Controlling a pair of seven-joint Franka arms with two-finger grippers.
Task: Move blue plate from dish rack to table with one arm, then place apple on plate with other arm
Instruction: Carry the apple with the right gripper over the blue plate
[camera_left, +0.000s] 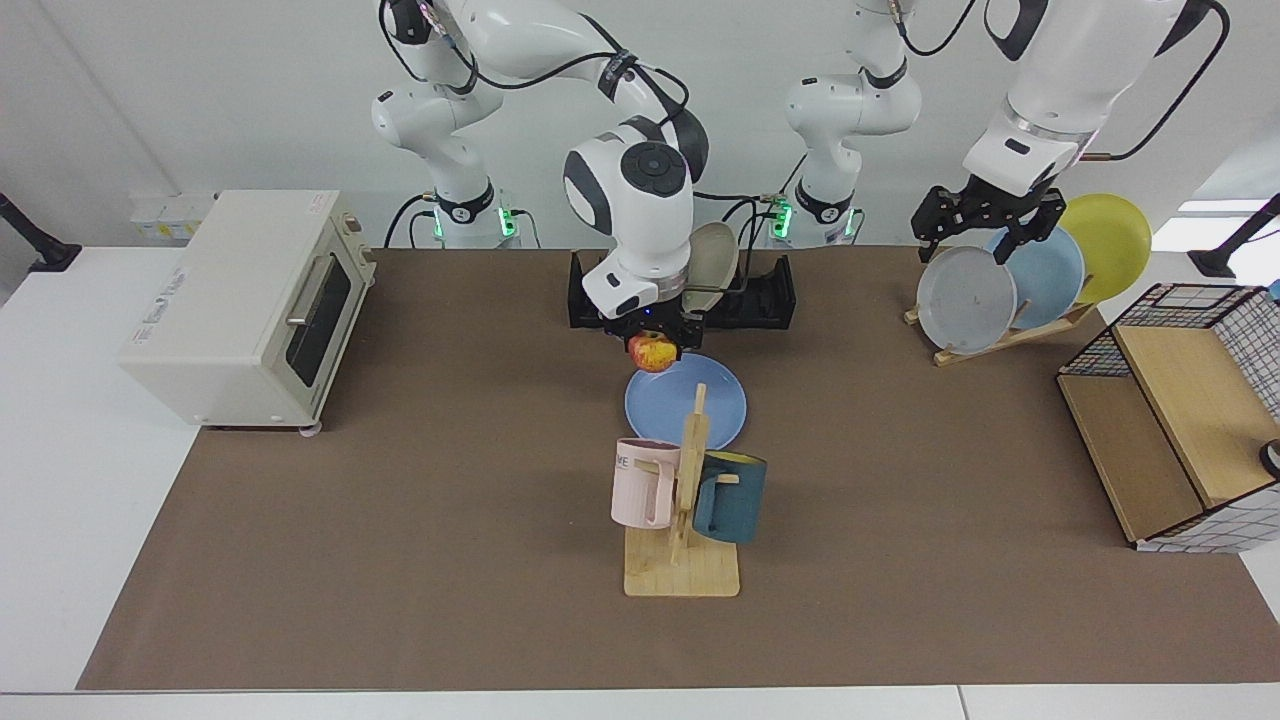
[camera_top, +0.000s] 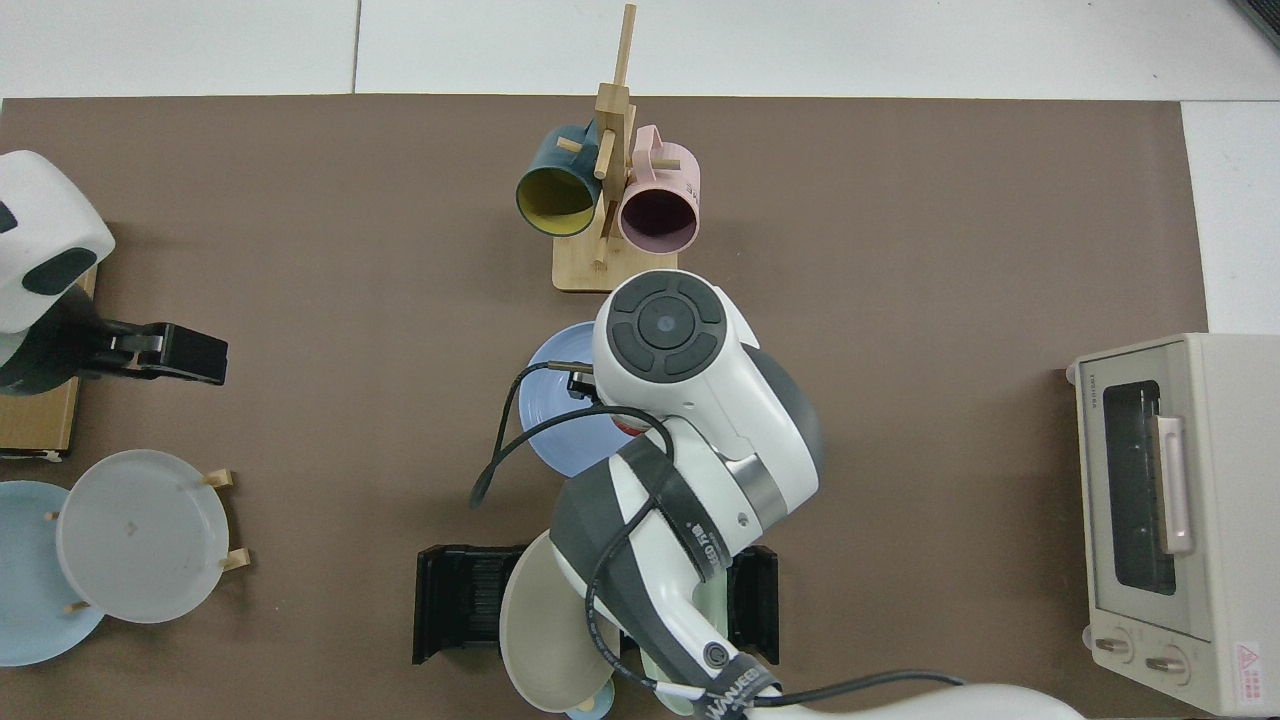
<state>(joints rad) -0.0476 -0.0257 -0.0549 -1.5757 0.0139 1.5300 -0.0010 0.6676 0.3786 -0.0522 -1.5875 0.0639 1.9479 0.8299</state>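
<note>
Apple (camera_left: 653, 353) is hanging in the right gripper (camera_left: 652, 335), fingers clamped on it from above, just over the far rim of the blue plate (camera_left: 700, 405). Plate is lying flat on the table (camera_left: 400, 520), between the dish rack (camera_left: 765, 295) and the wooden mug stand (camera_left: 682, 560) w/ its pink mug (camera_left: 642, 483) and dark teal mug (camera_left: 730, 497). In the top view the right arm's wrist is covering about half of the plate (camera_top: 548, 415); only a sliver of red apple (camera_top: 625, 428) is showing under it, gripper itself hidden there.

Rack (camera_top: 462, 603) is carrying a beige plate (camera_top: 545, 630), standing on edge; a pale green one (camera_top: 700, 640) is peeking out beside the arm.

Left gripper (camera_left: 985, 222) is waiting well apart, fingers spread and holding nothing, hovering high up, off to the side of the grey plate (camera_left: 966, 300) on the slanted wooden stand (camera_left: 1010, 335), w/ a sky-blue plate (camera_left: 1050, 270) and a yellow plate (camera_left: 1110, 240) behind it. In the top view it (camera_top: 170, 352) is sitting near the frame edge.

Toaster oven (camera_left: 250, 300) is sitting at the table's other end; wire-and-wood shelf (camera_left: 1180, 440) is standing near the stand.
</note>
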